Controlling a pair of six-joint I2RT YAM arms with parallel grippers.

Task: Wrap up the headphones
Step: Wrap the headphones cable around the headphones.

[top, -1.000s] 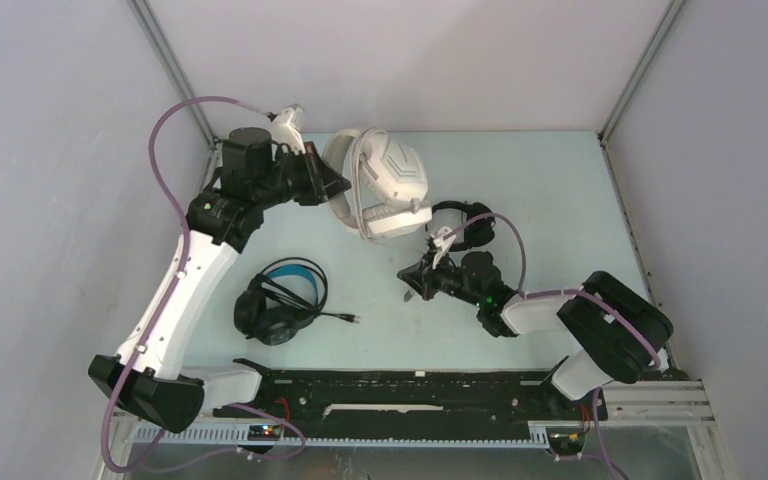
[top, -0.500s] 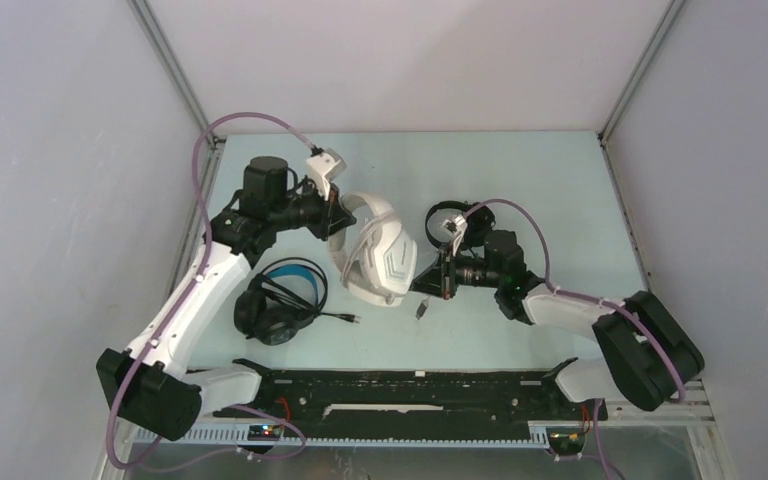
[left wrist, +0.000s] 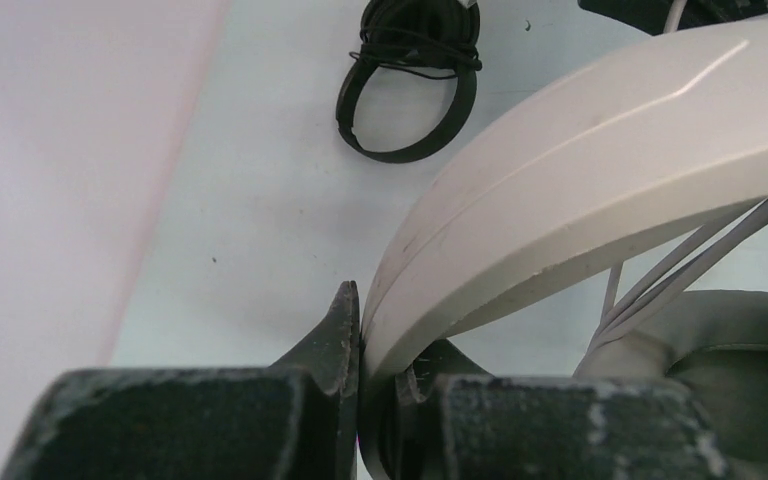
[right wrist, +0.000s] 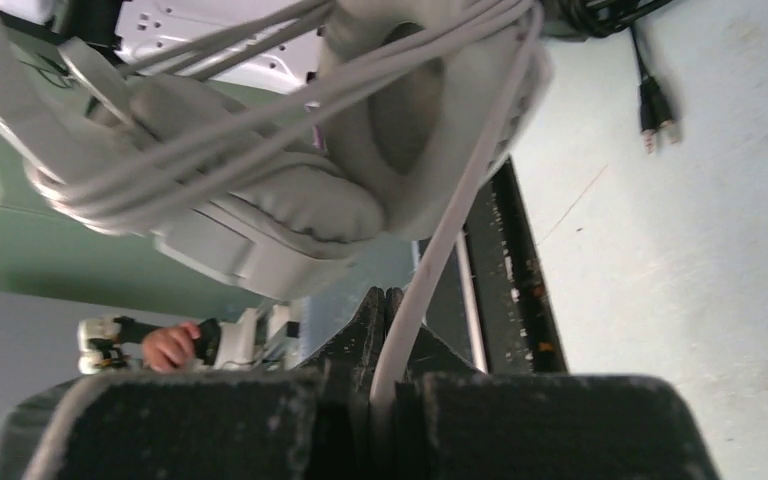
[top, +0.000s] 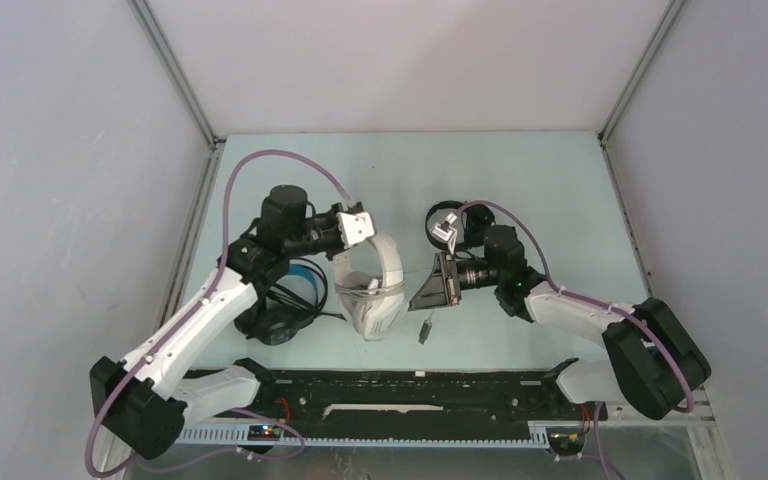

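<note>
The bulky white headphones hang near the table's middle, with their grey cable wound in several loops over the ear cups. My left gripper is shut on the white headband. My right gripper is shut on the loose end of the grey cable, and the plug dangles below it. The black headphones with the blue headband lie at the left, partly under my left arm. The small thin black headphones lie behind my right wrist, cord bundled.
A black rail runs along the near edge between the arm bases. Grey walls close in the left, right and back sides. The black headphones' jack plug lies on the table. A person's hand shows beyond the table in the right wrist view.
My left arm has carried the white headphones lower and a little toward the near edge. My right gripper has kept the cable and shifted up and toward the near edge, its wrist turned.
</note>
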